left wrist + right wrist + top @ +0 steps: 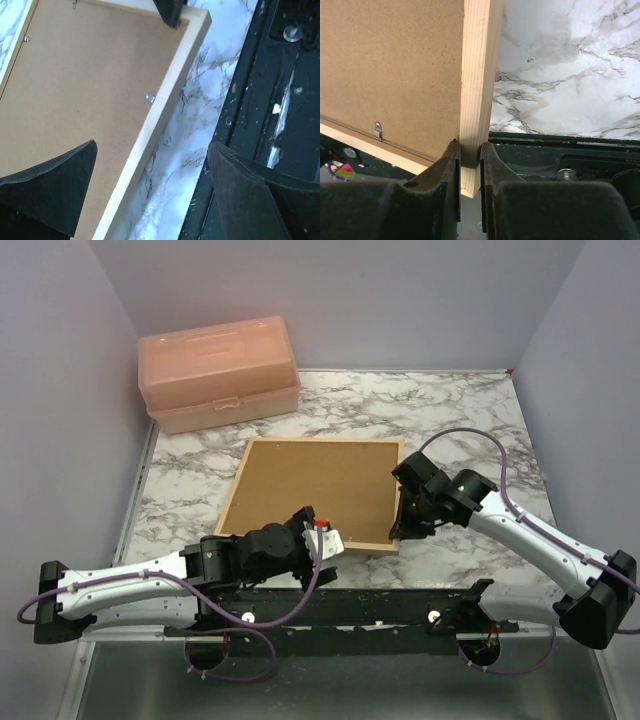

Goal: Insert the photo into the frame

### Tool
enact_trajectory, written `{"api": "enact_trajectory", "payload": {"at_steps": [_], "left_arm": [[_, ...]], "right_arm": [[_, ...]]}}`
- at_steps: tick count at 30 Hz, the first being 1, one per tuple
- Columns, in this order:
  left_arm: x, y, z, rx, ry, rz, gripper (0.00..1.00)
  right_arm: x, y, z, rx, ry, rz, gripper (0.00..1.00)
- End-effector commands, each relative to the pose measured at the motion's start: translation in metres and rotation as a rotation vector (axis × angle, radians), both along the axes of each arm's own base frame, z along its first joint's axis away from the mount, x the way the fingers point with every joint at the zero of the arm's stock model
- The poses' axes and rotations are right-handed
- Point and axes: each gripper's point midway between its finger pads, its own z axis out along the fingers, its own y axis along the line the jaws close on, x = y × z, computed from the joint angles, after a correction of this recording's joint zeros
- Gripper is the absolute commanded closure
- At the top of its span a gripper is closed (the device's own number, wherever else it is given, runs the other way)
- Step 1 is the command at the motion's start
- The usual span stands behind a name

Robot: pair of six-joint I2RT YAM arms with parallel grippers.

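left gripper [152, 147]: wide open and holding nothing. It hangs over the frame's near bar, one finger above the board and the other above the black rail [380, 605].
right gripper [469, 145]: closed on the frame's right bar, just by the near-right corner.
frame [480, 75]: face-down, held up off the marble by the right gripper, with its near edge close to the rail.
backing board [315, 490]: seated in the frame with its brown side up. A metal clip [150, 97] sits at the near bar.
photo: not visible in any view. Can't tell whether it's under the board or out of shot.
toolbox [220, 370]: at the far left, well apart from the frame.
step: probably working on the frame's back, with the right side holding it up so the left can act.
next: bring the left down onto the clip or near bar. It needs a fine approach, since the clip is small and flush. Hold the right grip steady so the frame doesn't move.
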Motion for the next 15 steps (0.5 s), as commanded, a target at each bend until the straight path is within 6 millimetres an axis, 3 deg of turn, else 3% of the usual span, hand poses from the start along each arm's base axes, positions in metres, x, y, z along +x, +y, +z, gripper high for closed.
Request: {"api": "enact_trajectory", "payload": {"at_steps": [1, 8, 13, 15], "left_arm": [[0.007, 0.001, -0.024, 0.13, -0.134, 0.002, 0.07], [0.029, 0.007, -0.05, 0.291, -0.275, 0.157, 0.08], [0.055, 0.023, -0.054, 0.407, -0.382, 0.341, 0.08], [0.061, 0.027, -0.053, 0.431, -0.414, 0.386, 0.14]], "right_arm": [[0.008, 0.019, 0.038, 0.105, -0.069, 0.037, 1.0], [0.01, 0.03, 0.06, 0.17, -0.087, 0.056, 1.0], [0.008, 0.032, 0.062, 0.179, -0.08, 0.067, 1.0], [0.008, 0.032, 0.062, 0.182, -0.08, 0.066, 1.0]]}}
